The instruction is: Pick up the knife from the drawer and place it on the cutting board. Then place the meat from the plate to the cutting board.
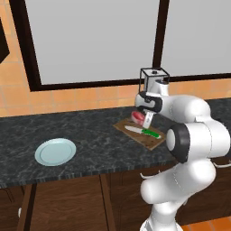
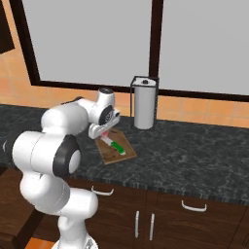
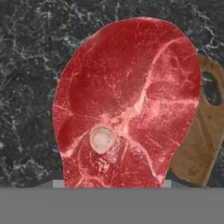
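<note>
My gripper (image 1: 143, 118) is shut on the meat (image 1: 137, 117), a red marbled steak that hangs just above the far left end of the cutting board (image 1: 152, 141). In the hand view the meat (image 3: 127, 105) covers my fingertips, with the board (image 3: 201, 135) behind it to the right. The knife (image 1: 145, 132), with its green handle and silver blade, lies flat on the board. From the right base view the knife (image 2: 116, 147) rests on the cutting board (image 2: 109, 156) under my gripper (image 2: 101, 131). The pale blue-green plate (image 1: 55, 151) lies bare on the counter, far to the left.
A paper towel holder (image 2: 145, 102) stands on the dark counter (image 2: 194, 151) behind and to the right of the board. Closed drawer fronts with curved silver handles (image 2: 102, 191) run beneath the counter edge. Windows and a tiled wall back the counter.
</note>
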